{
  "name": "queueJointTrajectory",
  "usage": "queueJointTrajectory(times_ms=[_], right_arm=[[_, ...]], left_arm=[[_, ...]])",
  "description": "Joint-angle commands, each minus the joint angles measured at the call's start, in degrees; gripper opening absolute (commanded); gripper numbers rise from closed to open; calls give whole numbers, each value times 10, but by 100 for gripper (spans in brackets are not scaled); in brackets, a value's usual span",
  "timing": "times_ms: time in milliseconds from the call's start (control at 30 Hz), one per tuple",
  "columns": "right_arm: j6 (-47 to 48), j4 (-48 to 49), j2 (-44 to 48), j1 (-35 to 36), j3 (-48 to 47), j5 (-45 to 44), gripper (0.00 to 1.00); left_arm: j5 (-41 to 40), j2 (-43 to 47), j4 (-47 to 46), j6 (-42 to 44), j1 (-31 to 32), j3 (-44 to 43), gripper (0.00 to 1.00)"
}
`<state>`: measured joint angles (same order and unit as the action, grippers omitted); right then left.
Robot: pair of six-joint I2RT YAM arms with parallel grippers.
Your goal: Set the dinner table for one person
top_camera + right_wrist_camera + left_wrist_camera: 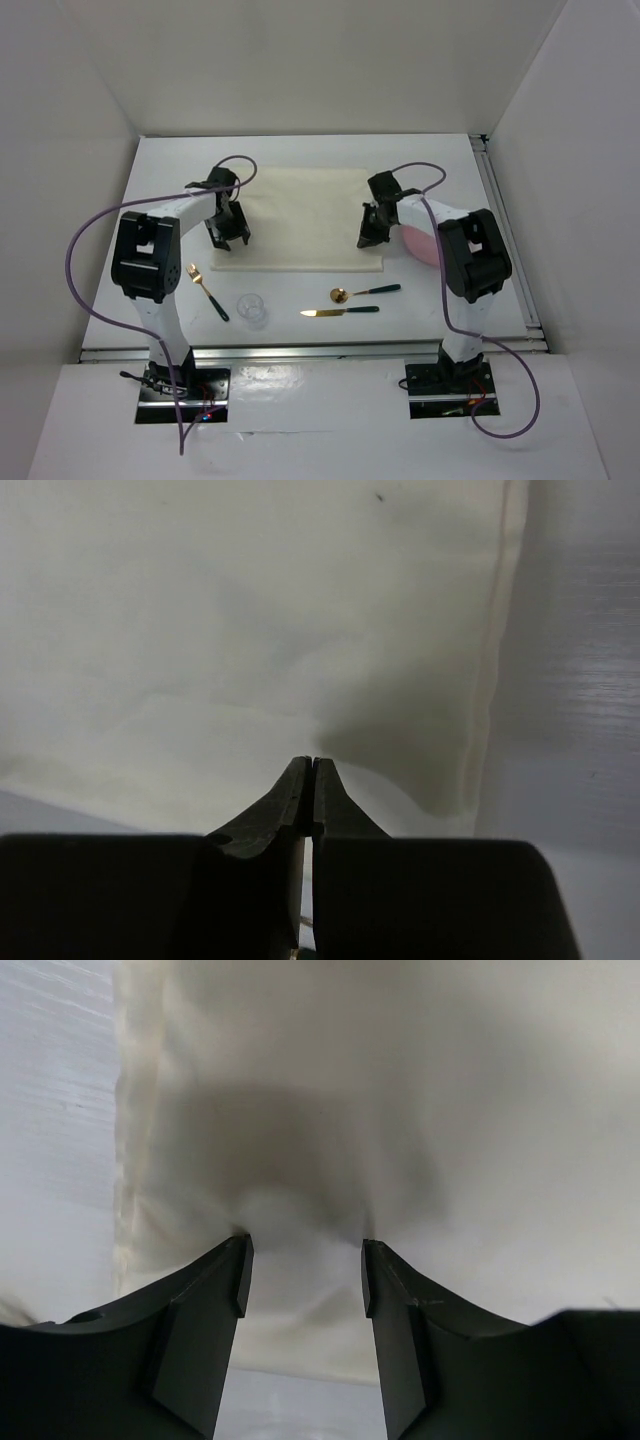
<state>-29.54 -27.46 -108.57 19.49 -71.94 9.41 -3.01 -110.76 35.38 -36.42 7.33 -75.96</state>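
The dinner table (170,180) is a plain white top. A cream cloth placemat (300,215) lies flat at its middle. My left gripper (228,235) is open and low over the placemat's left part; in the left wrist view (305,1260) the cloth (350,1090) lies between the spread fingers, slightly wrinkled. My right gripper (370,236) is at the placemat's right edge. In the right wrist view (313,765) its jaws are closed, and the cloth (200,630) creases up to the tips, so it looks pinched.
A pink plate (420,245) sits to the right of the placemat, partly under my right arm. Near the front lie a gold spoon (365,292), a gold knife (340,312), a clear glass (253,310) and another gold utensil (207,290).
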Motion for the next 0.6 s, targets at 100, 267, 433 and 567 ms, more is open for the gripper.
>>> queueJointTrajectory(times_ms=[100, 267, 433, 567], right_arm=[[-4, -4, -14, 2, 32, -57, 0], [-10, 7, 26, -4, 99, -62, 0], [-20, 1, 48, -4, 131, -68, 0], [-32, 1, 83, -4, 163, -95, 0]], left_arm=[[9, -7, -9, -35, 54, 51, 64], [-22, 10, -3, -51, 81, 78, 65], [-40, 20, 21, -57, 94, 89, 66], [-40, 43, 27, -64, 106, 122, 66]])
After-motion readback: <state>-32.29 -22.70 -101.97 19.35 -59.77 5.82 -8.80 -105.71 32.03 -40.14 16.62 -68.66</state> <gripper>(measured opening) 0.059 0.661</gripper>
